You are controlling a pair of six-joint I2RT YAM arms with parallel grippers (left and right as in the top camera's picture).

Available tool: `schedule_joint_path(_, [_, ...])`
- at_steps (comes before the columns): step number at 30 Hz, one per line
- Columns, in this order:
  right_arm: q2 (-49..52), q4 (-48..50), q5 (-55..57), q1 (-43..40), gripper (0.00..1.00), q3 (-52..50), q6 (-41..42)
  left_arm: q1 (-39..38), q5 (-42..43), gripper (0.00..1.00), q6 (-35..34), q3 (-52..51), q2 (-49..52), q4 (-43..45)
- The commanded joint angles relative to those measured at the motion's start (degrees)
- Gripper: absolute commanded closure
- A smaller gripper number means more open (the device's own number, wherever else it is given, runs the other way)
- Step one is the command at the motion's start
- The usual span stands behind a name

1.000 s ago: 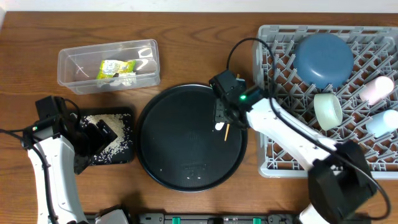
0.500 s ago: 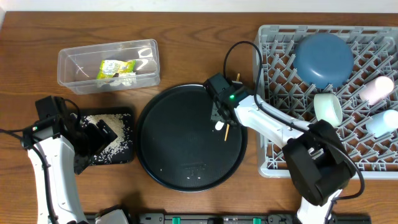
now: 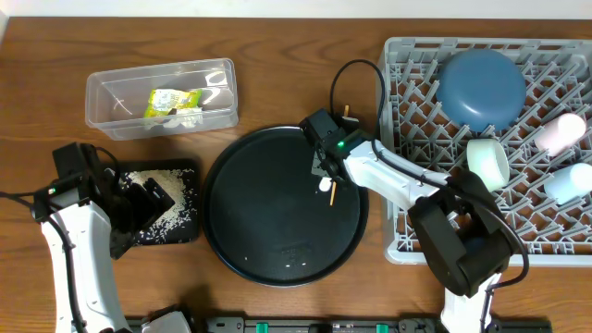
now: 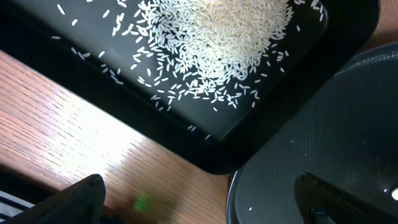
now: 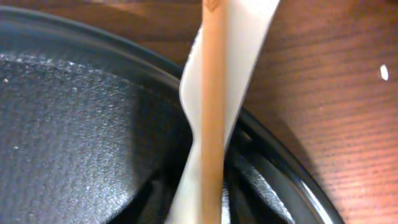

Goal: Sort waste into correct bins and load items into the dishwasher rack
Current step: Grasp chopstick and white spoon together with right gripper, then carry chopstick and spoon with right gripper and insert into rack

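My right gripper (image 3: pixel 326 169) is closing on the thin wooden chopstick (image 3: pixel 332 195) and the white utensil (image 3: pixel 323 185) together, over the right part of the large round black tray (image 3: pixel 268 231). In the right wrist view the chopstick (image 5: pixel 212 112) lies along the utensil (image 5: pixel 249 43) above the tray rim. My left gripper (image 3: pixel 151 197) is open and empty over the shallow black tray (image 3: pixel 181 231) holding rice (image 4: pixel 217 37). The clear tub (image 3: pixel 111 92) holds the yellow-green wrapper (image 3: pixel 172 102). The grey rack (image 3: pixel 416 222) holds the dark-blue bowl (image 3: pixel 481 85), mint bowl (image 3: pixel 487 164), pink cup (image 3: pixel 561 134) and light-blue cup (image 3: pixel 566 182).
A few stray rice grains lie on the round tray (image 4: pixel 323 124), which nearly touches the black rectangular tray (image 4: pixel 298 112). The right arm's cable loops over the rack's left edge (image 3: pixel 384 111). Bare wooden table (image 3: pixel 277 55) lies behind the trays.
My right gripper has come down over the chopstick and utensil, and its arm has swung closer to the rack. The left arm has not moved.
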Motion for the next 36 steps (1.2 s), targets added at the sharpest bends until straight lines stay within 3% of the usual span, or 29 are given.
schedule_joint_path(1, [1.36,-0.04,0.63,-0.26,0.84,0.74,0.02,0.2,-0.72,0.02,0.94,0.28,0.22,-0.33])
schedule_joint_path(6, [1.31,-0.13,0.57,-0.35,0.99,0.74,-3.54,0.2,-0.72,0.02,0.94,0.28,0.22,-0.33])
schedule_joint_path(21, [-4.59,-11.06,-5.01,0.02,0.99,0.81,-14.6,0.2,-0.72,0.02,0.94,0.28,0.22,-0.33])
schedule_joint_path(28, [-10.32,-17.0,-4.98,0.04,0.99,0.79,-15.63,0.2,-0.72,0.02,0.96,0.28,0.22,-0.35])
schedule_joint_path(36, [-12.66,-18.16,-4.98,0.59,0.99,0.79,-22.45,0.2,-0.72,0.02,0.96,0.28,0.22,-0.13])
